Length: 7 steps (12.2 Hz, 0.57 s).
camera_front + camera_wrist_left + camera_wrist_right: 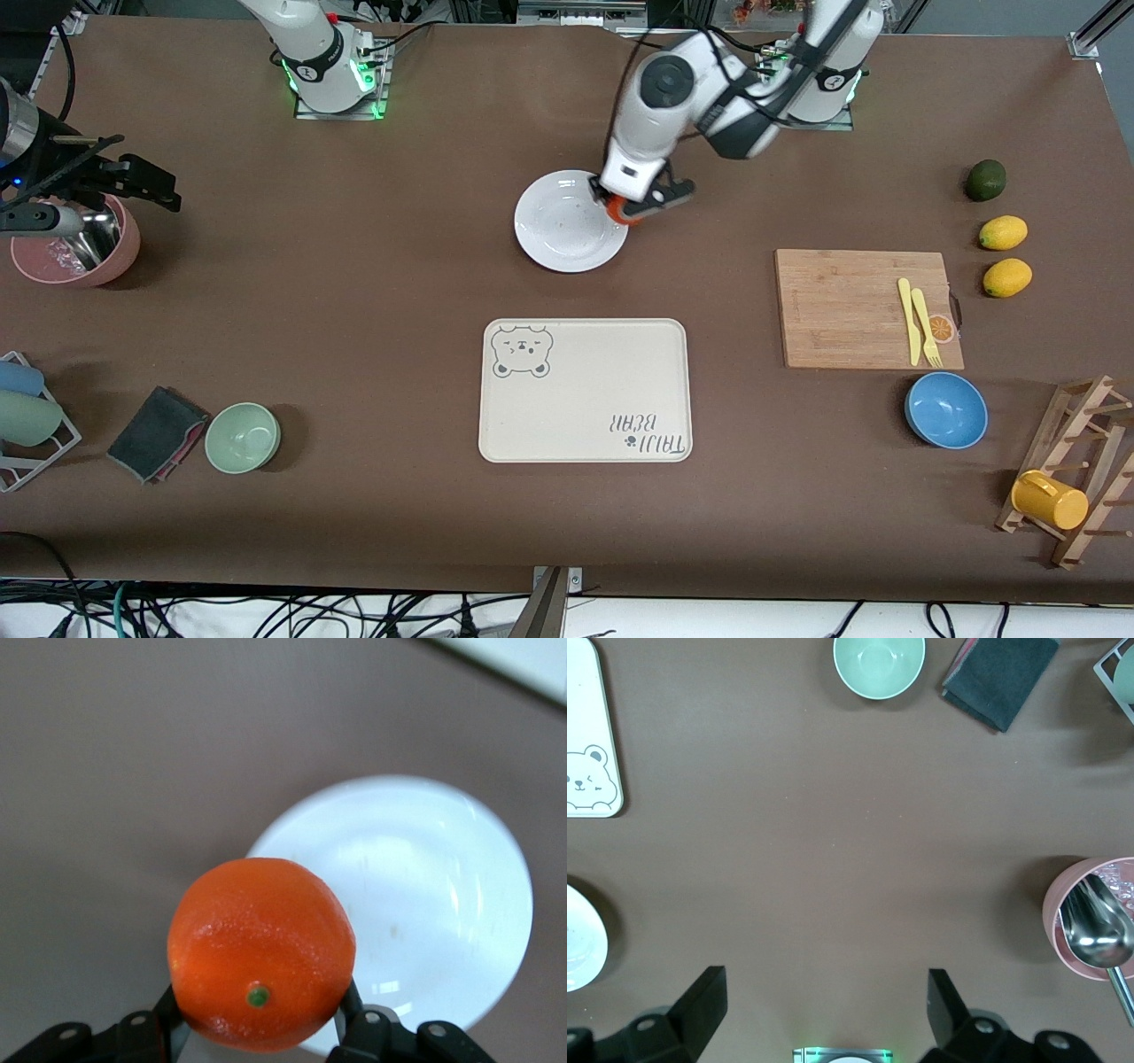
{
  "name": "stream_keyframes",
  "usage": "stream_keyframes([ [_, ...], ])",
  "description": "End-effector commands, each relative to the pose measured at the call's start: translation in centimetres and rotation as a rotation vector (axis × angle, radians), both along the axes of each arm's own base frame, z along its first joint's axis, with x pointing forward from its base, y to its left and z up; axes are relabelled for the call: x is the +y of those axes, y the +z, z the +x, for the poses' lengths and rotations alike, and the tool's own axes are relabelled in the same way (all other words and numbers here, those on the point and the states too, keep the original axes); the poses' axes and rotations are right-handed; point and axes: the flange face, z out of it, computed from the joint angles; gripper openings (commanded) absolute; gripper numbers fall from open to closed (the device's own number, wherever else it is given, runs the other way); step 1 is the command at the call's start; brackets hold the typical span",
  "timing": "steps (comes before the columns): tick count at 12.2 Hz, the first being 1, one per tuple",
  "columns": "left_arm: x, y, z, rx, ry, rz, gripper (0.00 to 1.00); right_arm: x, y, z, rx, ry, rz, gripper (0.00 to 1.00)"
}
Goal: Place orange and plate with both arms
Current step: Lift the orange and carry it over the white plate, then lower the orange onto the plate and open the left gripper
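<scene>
You have one orange (pixel 261 954) clamped between the fingers of the left end effector (pixel 631 206), held in the air over the rim of the single white plate (pixel 558 226) at the edge toward the left arm's end of the desk (pixel 354 266). Taking the plate as your landmark, one cream bear tray (pixel 585 390) lies nearer the front camera, and toward the left arm's end sit one cutting board (pixel 864 307), two lemons (pixel 1003 233), one dark green fruit (pixel 985 180) and one blue bowl (pixel 945 409). Your right end effector (pixel 824 1005) waits with fingers spread wide and empty above the desk at the right arm's end, by one pink bowl (pixel 75 246), with one green bowl (pixel 243 437) nearer the camera.
</scene>
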Motion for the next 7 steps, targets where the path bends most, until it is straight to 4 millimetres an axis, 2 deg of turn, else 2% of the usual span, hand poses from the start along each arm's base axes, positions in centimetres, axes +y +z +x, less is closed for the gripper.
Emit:
stream_keyframes([
  [1, -6.0, -2.1, -2.3, 0.028, -0.073, -0.007, 0.33, 0.1, 0.4, -0.2, 0.003, -0.002, -0.003, 1.00],
  [3, -8.6, -4.1, -2.1, -0.008, -0.144, 0.002, 0.33, 0.0, 0.4, -0.2, 0.005, -0.002, -0.005, 1.00],
  [5, -8.9, -6.1, -0.7, -0.014, -0.161, 0.014, 0.36, 0.0, 0.4, -0.2, 0.003, 0.000, -0.008, 1.00],
  [6, -8.5, -6.7, -0.4, -0.009, -0.163, 0.033, 0.41, -0.1, 0.4, -0.2, 0.005, -0.002, -0.008, 1.00],
  [7, -8.3, -7.1, -0.6, 0.002, -0.167, 0.045, 0.60, -0.2, 0.4, -0.2, 0.005, -0.003, -0.008, 1.00],
])
